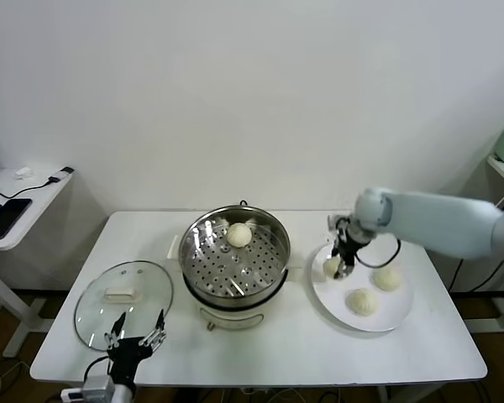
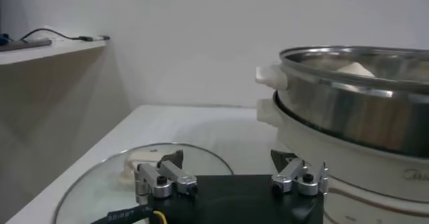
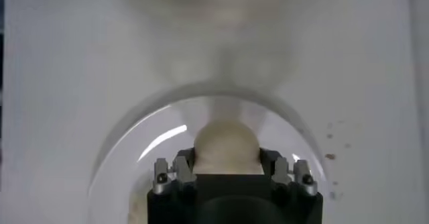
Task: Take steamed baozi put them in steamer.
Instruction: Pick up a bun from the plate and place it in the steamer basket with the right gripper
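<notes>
The steamer [image 1: 195, 233] stands mid-table with one baozi [image 1: 239, 235] on its perforated tray. Two more baozi lie on a white plate [image 1: 396, 317] at the right: one at the plate's right [image 1: 387, 278], one at the front [image 1: 362, 300]. My right gripper [image 1: 341, 269] is lifting a third one at the plate's left. In the right wrist view its fingers [image 3: 182, 168] press both sides of that baozi [image 3: 226, 141], which is held above the plate [image 3: 134, 151]. My left gripper [image 1: 136, 332] is parked open and empty at the table's front left.
A round glass lid [image 1: 122, 302] lies flat left of the steamer, just beyond the left gripper [image 2: 231, 168]. The left wrist view shows the lid [image 2: 120, 178] and the steamer's wall [image 2: 348, 104]. A side table with cables stands at far left.
</notes>
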